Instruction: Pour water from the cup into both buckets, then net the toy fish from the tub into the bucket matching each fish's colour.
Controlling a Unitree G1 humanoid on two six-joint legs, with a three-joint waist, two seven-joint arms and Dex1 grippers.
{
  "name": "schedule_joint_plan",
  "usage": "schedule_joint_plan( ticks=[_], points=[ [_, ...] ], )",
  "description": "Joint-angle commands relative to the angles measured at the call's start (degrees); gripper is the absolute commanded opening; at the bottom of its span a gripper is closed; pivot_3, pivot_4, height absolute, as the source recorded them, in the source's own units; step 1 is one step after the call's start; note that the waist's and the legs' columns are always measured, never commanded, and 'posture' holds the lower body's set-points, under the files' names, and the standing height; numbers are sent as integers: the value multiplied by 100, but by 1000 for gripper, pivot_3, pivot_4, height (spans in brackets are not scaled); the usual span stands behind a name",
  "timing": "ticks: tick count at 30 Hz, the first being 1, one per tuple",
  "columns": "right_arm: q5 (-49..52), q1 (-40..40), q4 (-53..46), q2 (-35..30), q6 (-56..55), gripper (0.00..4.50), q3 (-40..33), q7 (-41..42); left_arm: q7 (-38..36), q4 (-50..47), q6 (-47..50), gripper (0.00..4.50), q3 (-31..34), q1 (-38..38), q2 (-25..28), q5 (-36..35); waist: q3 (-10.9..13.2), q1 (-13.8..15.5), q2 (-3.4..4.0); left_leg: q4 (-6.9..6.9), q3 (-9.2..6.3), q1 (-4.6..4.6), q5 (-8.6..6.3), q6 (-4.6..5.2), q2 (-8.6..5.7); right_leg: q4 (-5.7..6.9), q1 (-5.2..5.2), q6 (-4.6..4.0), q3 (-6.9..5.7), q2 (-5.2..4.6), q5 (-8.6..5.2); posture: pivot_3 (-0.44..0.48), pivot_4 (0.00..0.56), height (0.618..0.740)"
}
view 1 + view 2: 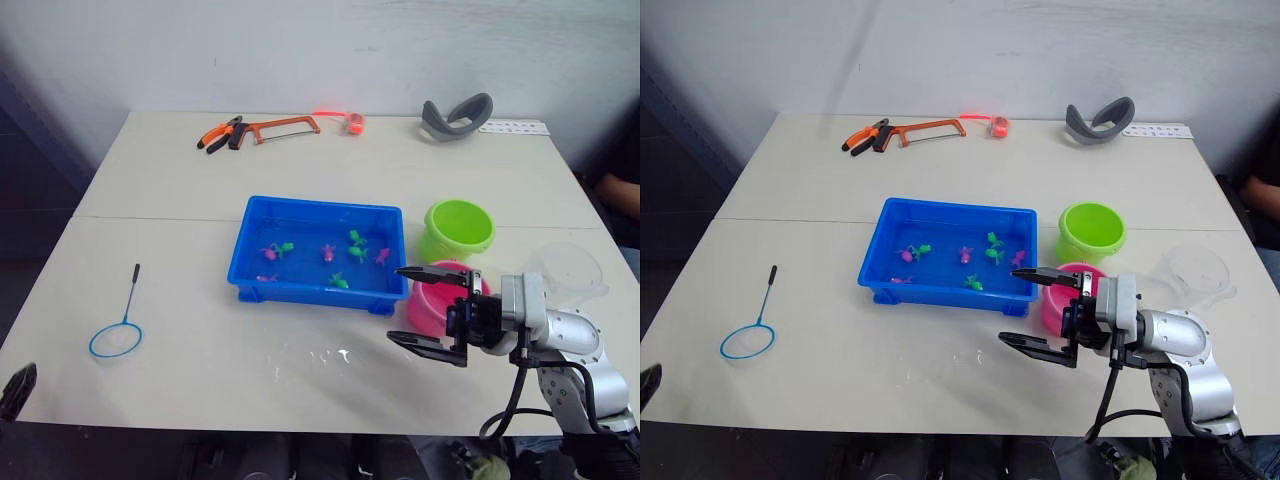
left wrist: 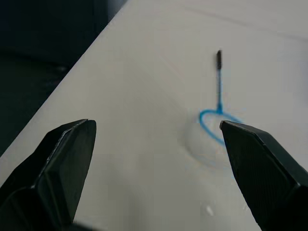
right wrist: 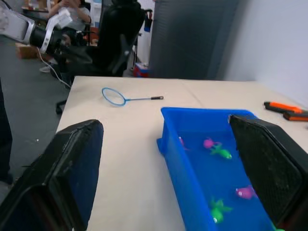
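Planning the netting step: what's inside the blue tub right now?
The tub holds small toy fish, some green, some pink, spread across its floor. Any water in it can't be made out. The right pincer hangs open beside its near right corner, hiding a bit of the inside.

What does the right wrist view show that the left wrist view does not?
Right wrist view: the tub holding the toy fish, orange-handled pliers, a seated person beyond the table, and the open right gripper. Left wrist view: the open left gripper above the table edge. Both share the net lying flat on the white table.
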Motion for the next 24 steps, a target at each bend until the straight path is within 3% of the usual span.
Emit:
schedule_joint_plan(
  ticks=[1,6,9,13,19,24],
  points=[
    [6,-59,-277,31,-204,4435,-134,-88,271,-628,157,4500,-38,53,142,53,-3,14,-6,-1,-2,0,-2,-6,-1,2,0,-1,-1,-3,0,0,150,740],
    [-32,-183,-251,27,-213,4435,-59,-73,713,-846,1016,4500,-531,-624,764,-10,-3,6,-5,-2,-5,4,0,-10,-6,19,-2,-12,-3,-13,-3,0,150,740],
    [-99,-309,-149,36,-212,4435,-9,-87,1778,-598,2462,4500,-1108,-1757,1421,277,-1,-5,-1,-3,-9,5,13,-5,-11,31,-4,-15,-6,-14,-4,0,150,740],
    [-202,-326,-151,78,-187,4435,78,-179,1944,73,3208,4500,-1840,-2929,1848,453,-3,-47,-2,-7,-7,2,24,9,-15,53,-6,-11,-9,-12,-2,0,150,740],
    [-332,-369,-168,113,-203,4435,133,-391,1903,1330,3623,4500,-2964,-4071,1958,950,-3,-161,-3,-12,0,3,24,9,-17,68,-15,-8,-25,-3,-2,0,150,740],
    [-417,-224,-281,89,-255,4435,72,-580,1986,1957,3569,4500,-3288,-4629,1674,1244,-2,-138,-10,-3,0,0,24,9,-18,77,-16,-5,-30,-2,-3,0,150,740]
  ],
)
